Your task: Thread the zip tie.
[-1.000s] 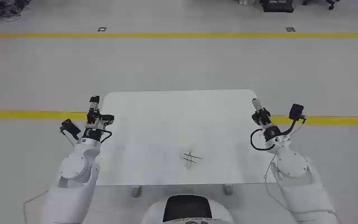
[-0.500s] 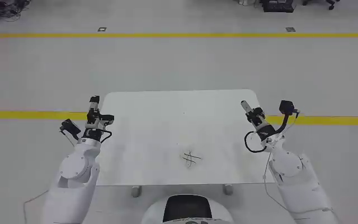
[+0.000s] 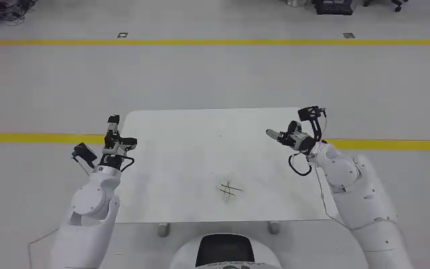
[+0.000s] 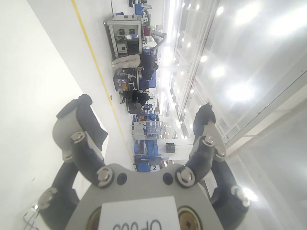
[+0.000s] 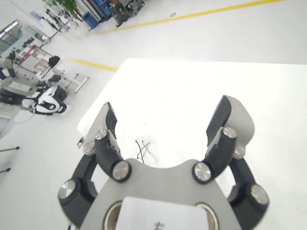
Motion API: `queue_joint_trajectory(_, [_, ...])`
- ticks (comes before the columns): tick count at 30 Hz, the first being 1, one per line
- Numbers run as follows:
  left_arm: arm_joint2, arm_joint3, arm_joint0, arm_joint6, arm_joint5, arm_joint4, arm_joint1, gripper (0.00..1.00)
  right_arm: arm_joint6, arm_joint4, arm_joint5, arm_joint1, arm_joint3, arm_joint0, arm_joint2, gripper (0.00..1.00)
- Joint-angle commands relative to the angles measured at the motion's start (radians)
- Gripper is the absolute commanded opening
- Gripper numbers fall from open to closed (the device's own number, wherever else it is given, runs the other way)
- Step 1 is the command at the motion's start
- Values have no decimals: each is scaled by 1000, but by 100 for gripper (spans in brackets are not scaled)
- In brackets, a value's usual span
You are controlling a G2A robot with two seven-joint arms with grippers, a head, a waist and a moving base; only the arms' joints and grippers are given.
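Thin black zip ties (image 3: pixel 229 190) lie crossed in a small heap on the white table (image 3: pixel 201 144), near its front edge and a little right of centre. They also appear between the fingers of my right gripper (image 5: pixel 168 111), lying farther off on the table as zip ties (image 5: pixel 144 150). My right gripper (image 3: pixel 271 134) is open and empty, held above the table's right part and pointing inward. At the table's left edge, my left gripper (image 3: pixel 113 122) points away from me; the left gripper (image 4: pixel 144 108) is open and holds nothing.
The white table stands on a pale floor with yellow lines (image 3: pixel 215 42) behind it and at its sides. Another white robot (image 5: pixel 45 104) stands far off past the table's edge in the right wrist view.
My right arm has swung in from the table's right edge over the tabletop, its gripper turning toward the middle. The left arm and the zip ties have stayed where they were.
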Motion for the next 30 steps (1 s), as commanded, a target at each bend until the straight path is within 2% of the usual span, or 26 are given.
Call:
queue_joint_trajectory(1, [0,0,0,0,0,0,0,100,35,3,-13,1,24,29,-17,100])
queue_joint_trajectory(21, [0,0,0,0,0,0,0,100,35,3,-13,1,24,29,-17,100])
queue_joint_trajectory(23, [0,0,0,0,0,0,0,100,103,-65,-13,9,-31,27,-40,100])
queue_joint_trajectory(28, [0,0,0,0,0,0,0,100,230,-106,-13,48,-156,3,-83,100])
queue_joint_trajectory(30, [0,0,0,0,0,0,0,100,292,-126,-13,70,-201,4,-129,100])
